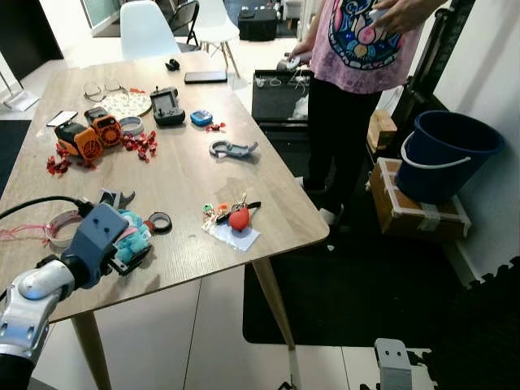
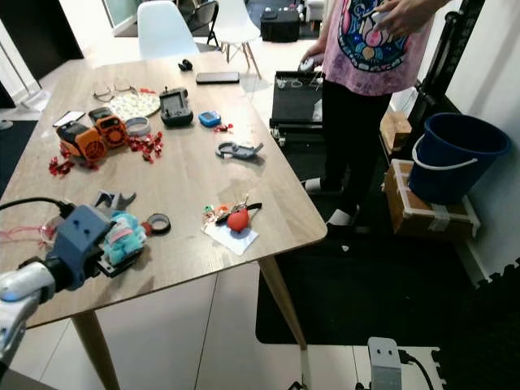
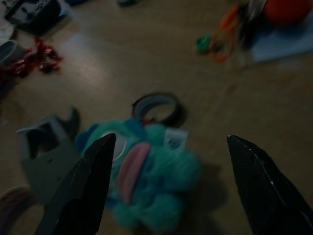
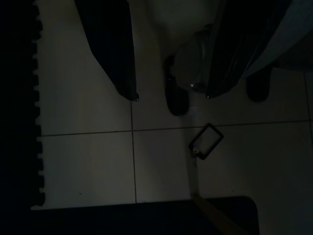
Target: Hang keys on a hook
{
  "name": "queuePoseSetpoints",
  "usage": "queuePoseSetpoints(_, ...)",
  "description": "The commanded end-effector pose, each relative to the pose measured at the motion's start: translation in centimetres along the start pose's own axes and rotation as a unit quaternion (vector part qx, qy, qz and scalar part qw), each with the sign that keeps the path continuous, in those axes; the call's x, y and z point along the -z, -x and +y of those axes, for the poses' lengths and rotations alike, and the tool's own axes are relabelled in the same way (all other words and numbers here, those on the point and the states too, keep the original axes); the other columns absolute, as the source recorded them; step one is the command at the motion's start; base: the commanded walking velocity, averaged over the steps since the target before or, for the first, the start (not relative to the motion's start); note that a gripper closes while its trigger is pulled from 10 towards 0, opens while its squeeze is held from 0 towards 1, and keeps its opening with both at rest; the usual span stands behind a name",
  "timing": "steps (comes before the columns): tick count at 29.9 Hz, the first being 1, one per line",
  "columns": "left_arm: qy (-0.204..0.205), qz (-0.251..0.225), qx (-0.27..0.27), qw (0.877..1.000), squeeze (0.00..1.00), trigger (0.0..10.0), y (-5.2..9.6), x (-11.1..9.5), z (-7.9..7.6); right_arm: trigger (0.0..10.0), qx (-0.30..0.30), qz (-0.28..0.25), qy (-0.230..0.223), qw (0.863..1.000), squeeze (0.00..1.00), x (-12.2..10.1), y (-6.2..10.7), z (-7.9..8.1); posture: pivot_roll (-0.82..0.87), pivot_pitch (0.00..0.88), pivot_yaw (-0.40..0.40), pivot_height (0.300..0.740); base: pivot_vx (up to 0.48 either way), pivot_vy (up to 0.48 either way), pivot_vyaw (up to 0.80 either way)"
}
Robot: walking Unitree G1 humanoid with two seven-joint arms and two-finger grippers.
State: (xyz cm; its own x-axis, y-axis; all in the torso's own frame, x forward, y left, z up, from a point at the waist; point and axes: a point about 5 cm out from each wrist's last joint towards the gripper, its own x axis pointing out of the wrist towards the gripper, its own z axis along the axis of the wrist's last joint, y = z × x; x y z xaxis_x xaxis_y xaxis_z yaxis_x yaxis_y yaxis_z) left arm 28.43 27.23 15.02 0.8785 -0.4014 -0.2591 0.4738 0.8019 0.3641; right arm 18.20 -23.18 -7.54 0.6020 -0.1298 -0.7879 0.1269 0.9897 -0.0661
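You face a pale wooden desk [image 1: 187, 162], rounded at the corners, on a white tiled floor [image 1: 162, 325] with black mat [image 1: 390, 292] beyond the desk's right edge. A person [image 1: 357, 73] in a pink shirt stands past that edge, cut off at the chest. A blue bucket [image 1: 447, 154] sits on a taped cardboard box [image 1: 418, 213]. The keys [image 1: 234, 214], bunched with a red round fob, lie near the desk's front edge. Left hand [image 3: 166, 186]: fingers spread wide, released, over a fuzzy teal plush [image 3: 146, 181]; its view is dim. Right hand [image 4: 171, 95]: fingers apart, hanging over white floor tiles.
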Motion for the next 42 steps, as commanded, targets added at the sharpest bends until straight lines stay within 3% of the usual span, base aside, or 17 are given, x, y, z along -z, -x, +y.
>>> queuePoseSetpoints(1, 0.033, 0.01, 0.019, 0.999, 0.0, 10.0, 0.3, 0.5, -0.4, 10.0, 0.003, 0.005, -0.002, 1.0, 0.0, 0.4, 0.1, -0.1, 0.03, 0.094, 0.018, 0.74, 0.0, 0.0, 0.0)
queuePoseSetpoints(4, 0.049, 0.022, 0.027, 0.998, 0.0, 10.0, 0.4, 0.7, -0.4, 10.0, 0.002, 0.005, 0.0, 1.0, 0.0, 0.4, 0.1, -0.1, 0.02, 0.092, 0.018, 0.74, 0.0, 0.0, 0.0)
queuePoseSetpoints(8, 0.116, 0.046, -0.049, 0.991, 0.0, 10.0, -0.5, 0.6, 0.5, 10.0, 0.002, 0.004, 0.002, 1.0, 0.0, 0.4, 0.1, -0.2, 0.03, 0.086, 0.018, 0.74, 0.0, 0.0, 0.0)
queuePoseSetpoints(10, 0.116, 0.046, -0.049, 0.991, 0.0, 10.0, -0.5, 0.6, 0.5, 10.0, 0.002, 0.004, 0.002, 1.0, 0.0, 0.4, 0.1, -0.2, 0.03, 0.086, 0.018, 0.74, 0.0, 0.0, 0.0)
queuePoseSetpoints(11, 0.168, 0.053, -0.148, 0.973, 0.0, 10.0, -1.6, 0.6, 0.6, 10.0, 0.003, 0.004, 0.002, 1.0, 0.0, 0.3, 0.1, -0.2, 0.03, 0.081, 0.017, 0.74, 0.0, 0.0, 0.0)
queuePoseSetpoints(12, 0.168, 0.053, -0.148, 0.973, 0.0, 10.0, -1.6, 0.6, 0.6, 10.0, 0.003, 0.004, 0.002, 1.0, 0.0, 0.3, 0.1, -0.2, 0.03, 0.081, 0.017, 0.74, 0.0, 0.0, 0.0)
queuePoseSetpoints(13, 0.199, 0.054, -0.205, 0.957, 0.0, 10.0, -2.5, 0.3, 0.2, 10.0, 0.002, 0.003, 0.003, 1.0, 0.0, 0.3, 0.1, -0.1, 0.02, 0.081, 0.017, 0.74, 0.0, 0.0, 0.0)
queuePoseSetpoints(20, 0.255, 0.051, -0.21, 0.942, 0.0, 10.0, -3.4, -0.2, -1.4, 10.0, 0.0, 0.002, 0.001, 1.0, 0.0, 0.2, 0.0, 0.0, 0.02, 0.082, 0.017, 0.74, 0.0, 0.0, 0.0)
queuePoseSetpoints(26, 0.266, 0.072, -0.199, 0.941, 0.0, 10.0, -3.6, -0.4, -2.6, 10.0, 0.0, 0.002, 0.002, 1.0, 0.0, 0.2, 0.0, 0.1, 0.02, 0.085, 0.017, 0.74, 0.0, 0.0, 0.0)
queuePoseSetpoints(35, 0.255, 0.089, -0.331, 0.904, 0.0, 10.0, -3.4, 0.0, -2.7, 10.0, -0.002, 0.003, 0.004, 1.0, 0.0, 0.3, 0.1, 0.2, 0.03, 0.087, 0.02, 0.74, 0.0, 0.0, 0.0)
queuePoseSetpoints(38, 0.262, 0.08, -0.382, 0.883, 0.0, 10.0, -3.0, -0.1, -2.5, 10.0, -0.002, 0.003, 0.003, 1.0, 0.0, 0.4, 0.1, 0.2, 0.03, 0.089, 0.02, 0.74, 0.0, 0.0, 0.0)
queuePoseSetpoints(42, 0.268, 0.08, -0.386, 0.879, 0.0, 10.0, -3.1, -0.1, -2.6, 10.0, -0.002, 0.003, 0.003, 1.0, 0.0, 0.4, 0.1, 0.3, 0.03, 0.089, 0.02, 0.74, 0.0, 0.0, 0.0)
